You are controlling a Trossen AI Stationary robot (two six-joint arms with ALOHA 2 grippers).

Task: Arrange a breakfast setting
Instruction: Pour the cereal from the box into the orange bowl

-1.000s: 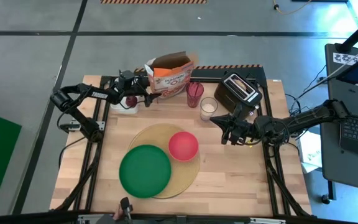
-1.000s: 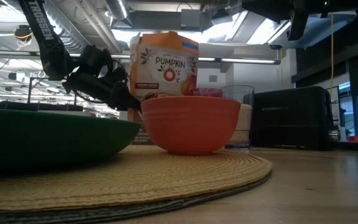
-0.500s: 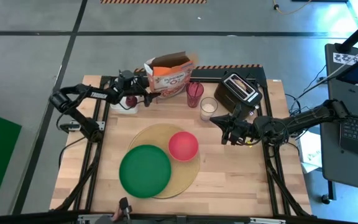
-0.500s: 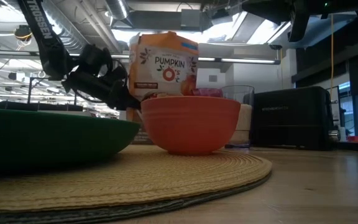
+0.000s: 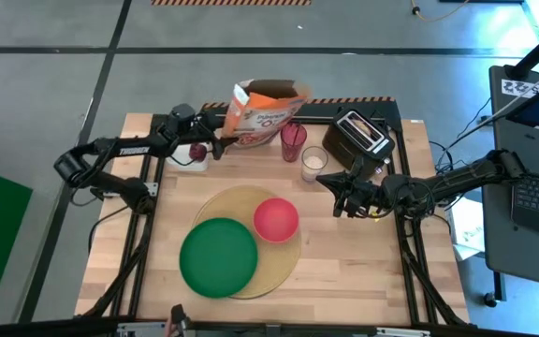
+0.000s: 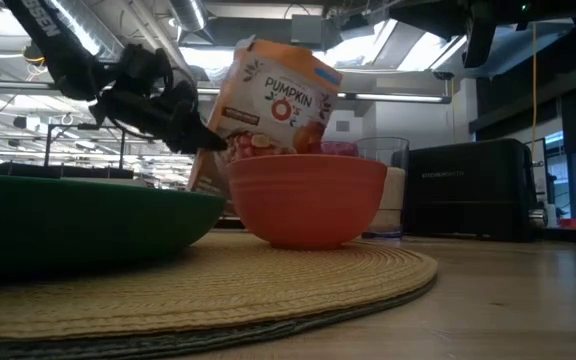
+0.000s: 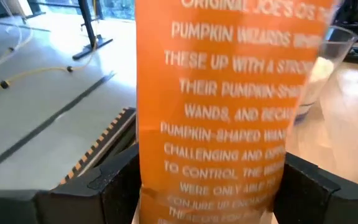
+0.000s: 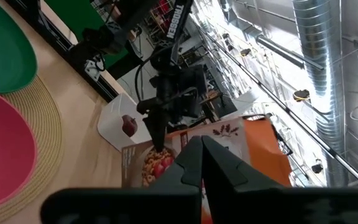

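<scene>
My left gripper is shut on an open orange cereal box at the table's far side; the box shows tilted in the low view. A red bowl and a green plate sit on the round tan placemat. A small dark-red fruit lies in a white container. My right gripper hangs shut and empty right of the placemat. The bread ring and the spoon are out of view. My left gripper pinches the cereal box between its two fingers, one on each wide face, with the narrow printed side facing the wrist. The fingers come level from the table's left, at the box's lower half. The box is tilted, its open top toward the table's right; its bottom is hidden behind plate and bowl.
A black toaster stands at the far right, with a glass of milk and a pink cup between it and the box. Bare wood lies right of the placemat and along the near edge.
My left gripper has risen a little and turned, still shut on the cereal box. The box, upright before, has gone up and tipped, its open top toward the table's right edge, and it has shifted slightly to the right. My right arm has kept still.
</scene>
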